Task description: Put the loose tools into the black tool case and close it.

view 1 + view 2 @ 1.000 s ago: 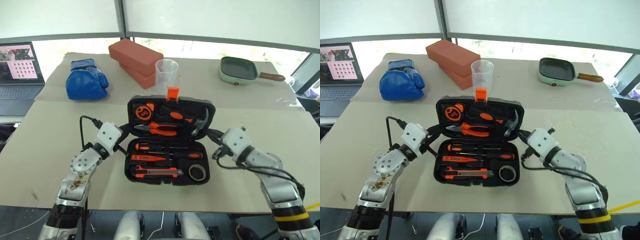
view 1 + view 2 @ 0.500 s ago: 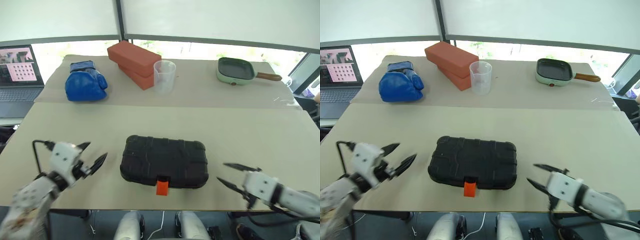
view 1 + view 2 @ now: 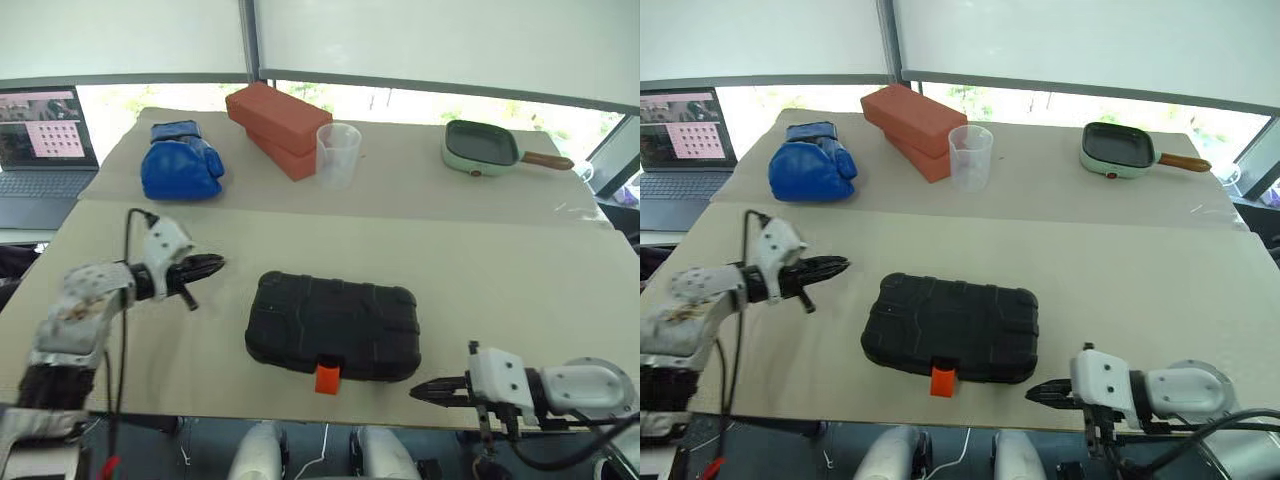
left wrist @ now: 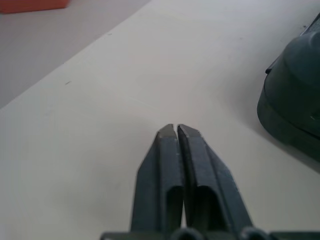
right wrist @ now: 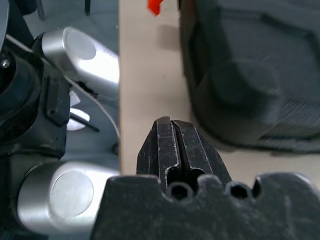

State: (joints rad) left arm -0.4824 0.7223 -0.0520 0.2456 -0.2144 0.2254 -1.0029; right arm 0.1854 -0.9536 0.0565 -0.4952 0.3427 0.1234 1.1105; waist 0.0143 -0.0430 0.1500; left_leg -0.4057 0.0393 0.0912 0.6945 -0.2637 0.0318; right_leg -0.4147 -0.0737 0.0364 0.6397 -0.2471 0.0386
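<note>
1. Right gripper [image 3: 418, 389] hung at the near table [image 3: 520, 280] edge, fingers pressed together, empty, just beside the case's right corner.
2. Black tool case [image 3: 333, 322] lay shut, mid-table, orange latch [image 3: 326, 377] hanging toward the robot.
3. Left gripper [image 3: 215, 264], fingers together, sat apart from the case's left end.
4. Judged: closing done; next, latch needs checking.
5. Contents hidden by the lid; latch engagement unclear.

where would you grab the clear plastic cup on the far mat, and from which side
Take the clear cup by its side wall just below the rim, coming from the robot's side. It stands upright with its mouth up, and the red bricks sit close behind and to its left, so the near and right faces are the free ones. This is a judgement.
</note>
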